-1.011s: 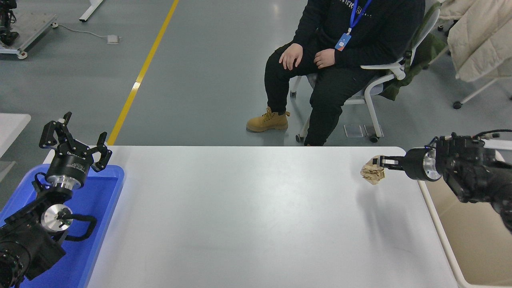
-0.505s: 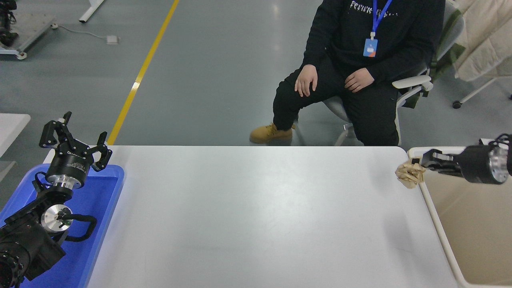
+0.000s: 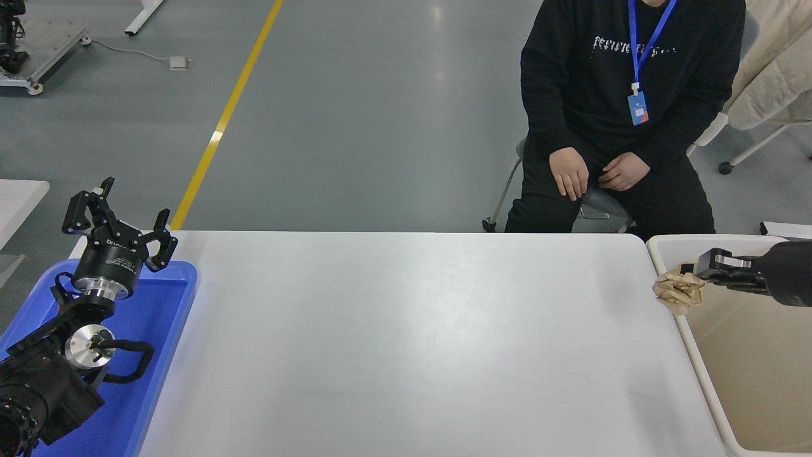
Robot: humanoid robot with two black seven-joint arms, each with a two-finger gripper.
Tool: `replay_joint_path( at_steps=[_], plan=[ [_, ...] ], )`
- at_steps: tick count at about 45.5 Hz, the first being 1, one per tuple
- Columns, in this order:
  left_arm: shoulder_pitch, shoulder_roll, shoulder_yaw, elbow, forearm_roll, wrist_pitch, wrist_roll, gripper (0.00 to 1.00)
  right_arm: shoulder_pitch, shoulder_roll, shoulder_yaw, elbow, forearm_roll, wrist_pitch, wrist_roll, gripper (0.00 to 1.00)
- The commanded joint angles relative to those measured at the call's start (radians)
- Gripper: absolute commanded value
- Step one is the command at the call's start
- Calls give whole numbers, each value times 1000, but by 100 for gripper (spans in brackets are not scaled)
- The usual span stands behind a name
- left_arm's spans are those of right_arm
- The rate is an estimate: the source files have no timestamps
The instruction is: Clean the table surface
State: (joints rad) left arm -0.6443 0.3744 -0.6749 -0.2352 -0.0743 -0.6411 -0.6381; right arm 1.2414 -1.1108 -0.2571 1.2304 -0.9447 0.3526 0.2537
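Observation:
The white table surface [image 3: 406,343] fills the middle of the head view, with nothing lying on it. My right gripper [image 3: 691,282] comes in from the right edge and is shut on a crumpled tan paper ball [image 3: 677,292], held in the air over the left rim of the cream-white bin [image 3: 748,368], at the table's right end. My left gripper [image 3: 120,219] is open and empty, parked over the blue tray [image 3: 158,330] at the lower left.
A person in black sits on a chair at the far right side of the table, hands [image 3: 593,174] resting on the lap. A yellow floor line [image 3: 222,120] runs beyond the table.
My right gripper has carried the paper ball rightward, from over the table's right end to over the bin's left rim. The seated person has shifted to the right. The left arm has not moved.

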Motion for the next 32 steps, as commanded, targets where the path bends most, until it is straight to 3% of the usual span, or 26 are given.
replay_joint_path(
  at_steps=[1, 9, 18, 23, 32],
  plan=[
    [0, 0, 0, -1, -1, 0, 0, 100, 1, -17, 7, -9, -5, 0, -14, 0],
    [0, 0, 0, 1, -1, 0, 0, 100, -11, 2, 6, -178, -3, 3, -13, 0],
    [0, 0, 0, 1, 1, 0, 0, 100, -19, -6, 6, -201, 6, 3, -11, 0],
    [0, 0, 0, 1, -1, 0, 0, 100, -43, 15, 4, -310, 6, -6, -11, 0],
    [0, 0, 0, 1, -1, 0, 0, 100, -235, 235, 7, -641, 17, -132, -11, 4]
  ],
)
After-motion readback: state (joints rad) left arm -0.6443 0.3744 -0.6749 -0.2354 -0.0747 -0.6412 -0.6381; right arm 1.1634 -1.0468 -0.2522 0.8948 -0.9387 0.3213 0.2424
